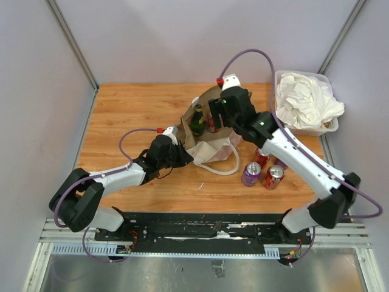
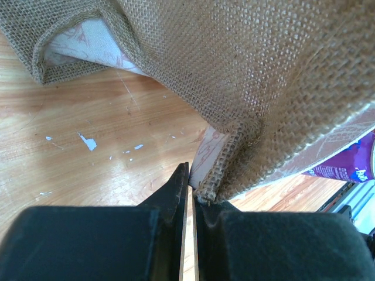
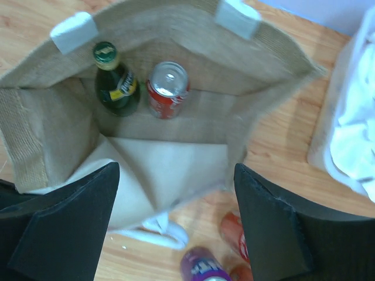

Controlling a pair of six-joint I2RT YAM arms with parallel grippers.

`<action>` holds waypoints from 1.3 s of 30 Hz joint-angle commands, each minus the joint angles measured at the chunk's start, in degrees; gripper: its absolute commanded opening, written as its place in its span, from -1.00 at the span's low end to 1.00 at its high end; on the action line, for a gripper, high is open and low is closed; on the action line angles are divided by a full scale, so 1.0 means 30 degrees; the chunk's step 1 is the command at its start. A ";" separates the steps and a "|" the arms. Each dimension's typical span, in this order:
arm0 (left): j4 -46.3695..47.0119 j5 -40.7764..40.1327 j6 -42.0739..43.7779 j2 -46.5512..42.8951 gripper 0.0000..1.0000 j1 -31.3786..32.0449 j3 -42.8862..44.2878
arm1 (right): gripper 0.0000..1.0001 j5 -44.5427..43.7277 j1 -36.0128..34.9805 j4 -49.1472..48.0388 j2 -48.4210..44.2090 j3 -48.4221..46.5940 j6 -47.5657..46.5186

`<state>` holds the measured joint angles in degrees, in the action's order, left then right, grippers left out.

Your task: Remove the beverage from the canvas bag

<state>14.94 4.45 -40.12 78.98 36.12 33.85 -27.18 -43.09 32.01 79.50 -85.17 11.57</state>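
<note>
The canvas bag (image 1: 209, 141) lies open mid-table, its mouth facing up. Inside stand a green glass bottle (image 1: 197, 120) and a red can (image 1: 212, 123). The right wrist view looks down into the bag (image 3: 170, 35) at the bottle (image 3: 116, 85) and the can (image 3: 167, 88). My right gripper (image 3: 176, 170) is open and empty, hovering above the bag's mouth (image 1: 219, 112). My left gripper (image 2: 195, 187) is shut on the bag's burlap rim (image 2: 231, 158) at the bag's near left corner (image 1: 184, 153), holding it just above the table.
A purple can (image 1: 250, 173) and two red cans (image 1: 273, 176) stand on the table right of the bag, under the right arm. A clear bin of white cloths (image 1: 304, 100) sits at the back right. The bag's white handle (image 1: 222, 167) loops toward the front.
</note>
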 commanded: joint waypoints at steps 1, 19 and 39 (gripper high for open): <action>-0.0026 0.0025 0.0134 0.0577 -0.83 -0.0116 0.0139 | 0.57 0.2296 0.0646 0.0056 0.3255 -0.2264 -0.1419; -0.0295 0.0224 0.0768 0.1293 -0.82 -0.1056 0.1155 | 0.59 0.5869 0.4016 -0.2423 0.9377 -0.4312 -0.0870; -0.0424 0.0794 0.1158 0.2344 -0.83 -0.1727 0.2126 | 0.69 0.5933 0.4501 -0.2305 1.3250 -0.6259 -0.0511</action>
<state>14.06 7.49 -37.69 84.44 31.59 38.81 -9.08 -30.96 25.02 118.02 -102.96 9.08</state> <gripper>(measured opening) 0.088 0.843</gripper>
